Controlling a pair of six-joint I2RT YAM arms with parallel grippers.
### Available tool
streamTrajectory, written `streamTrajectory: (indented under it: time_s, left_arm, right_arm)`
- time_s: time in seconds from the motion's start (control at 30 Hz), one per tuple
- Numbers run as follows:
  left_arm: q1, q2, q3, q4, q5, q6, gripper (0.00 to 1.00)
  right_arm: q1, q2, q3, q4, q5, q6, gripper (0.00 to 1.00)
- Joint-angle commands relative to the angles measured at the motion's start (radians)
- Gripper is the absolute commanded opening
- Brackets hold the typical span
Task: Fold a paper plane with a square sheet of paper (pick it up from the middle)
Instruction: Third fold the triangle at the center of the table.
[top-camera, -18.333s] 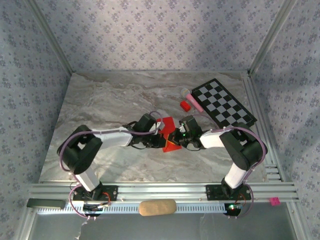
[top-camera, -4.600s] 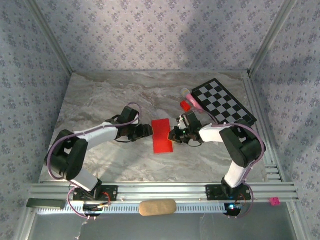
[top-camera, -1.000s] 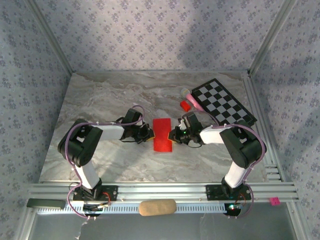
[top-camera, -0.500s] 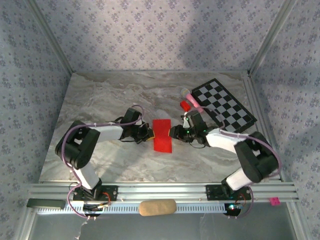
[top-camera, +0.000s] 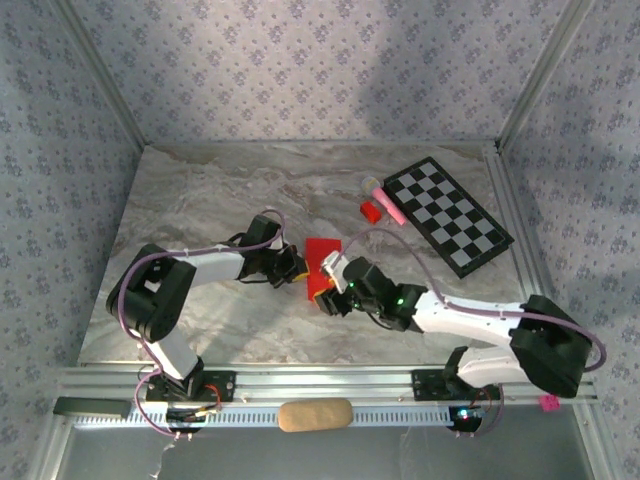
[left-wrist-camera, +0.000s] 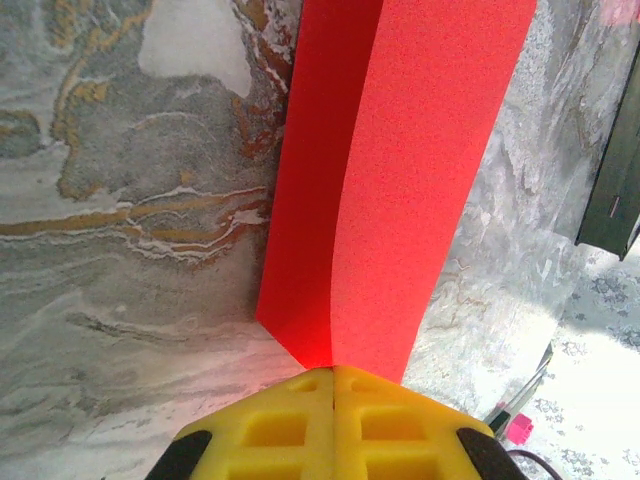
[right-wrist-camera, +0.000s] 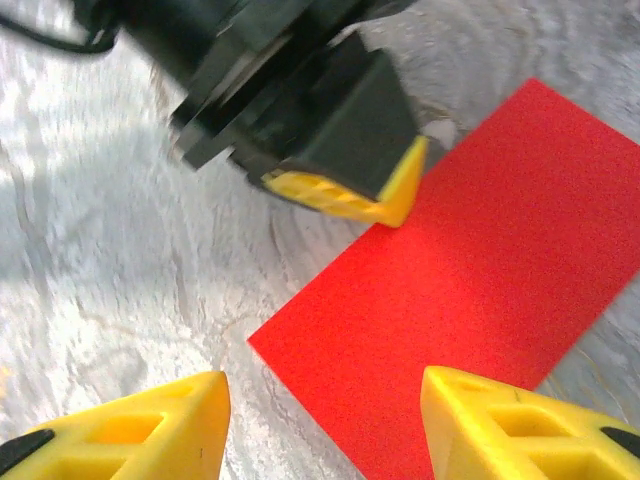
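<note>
My left gripper (left-wrist-camera: 333, 378) is squeezed shut on the edge of the red paper (left-wrist-camera: 400, 170), at the bottom of the left wrist view; my right gripper (right-wrist-camera: 322, 420) is spread wide and holds nothing, just above the paper's corner; the paper is a rectangular sheet and lies on the table (top-camera: 200, 200), in the middle of the top view; a checkered board (top-camera: 447, 215) sits at the upper right, a small red block (top-camera: 370, 210) near it.
</note>
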Motion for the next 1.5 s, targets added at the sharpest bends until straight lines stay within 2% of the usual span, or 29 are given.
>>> streamTrajectory:
  time_s: [0.0,0.07,0.23,0.33,0.5,1.03,1.47]
  left_arm:
    - [0.007,-0.028,0.008,-0.021,0.014,-0.012,0.00]
    - [0.007,-0.029,0.006,-0.021,0.012,-0.013,0.00]
    - [0.006,-0.031,0.001,-0.015,0.012,-0.017,0.00]
    - [0.006,-0.032,0.003,-0.015,0.015,-0.017,0.00]
    - [0.005,-0.030,0.003,-0.013,0.018,-0.016,0.00]
    - [0.006,-0.032,0.002,-0.009,0.015,-0.016,0.00]
    - [0.006,-0.036,0.001,-0.008,0.014,-0.018,0.00]
  right_arm:
    - [0.072,0.060,-0.001,0.090,0.122,-0.225,0.54]
    - [0.115,0.099,-0.010,0.158,0.162,-0.282,0.54]
    - [0.181,0.194,0.016,0.195,0.265,-0.327,0.54]
    - [0.203,0.232,0.013,0.233,0.364,-0.335,0.55]
    - [0.213,0.291,0.022,0.251,0.433,-0.343,0.54]
    - [0.219,0.322,0.021,0.275,0.474,-0.318,0.35]
    - [0.220,0.295,-0.001,0.292,0.475,-0.280,0.28]
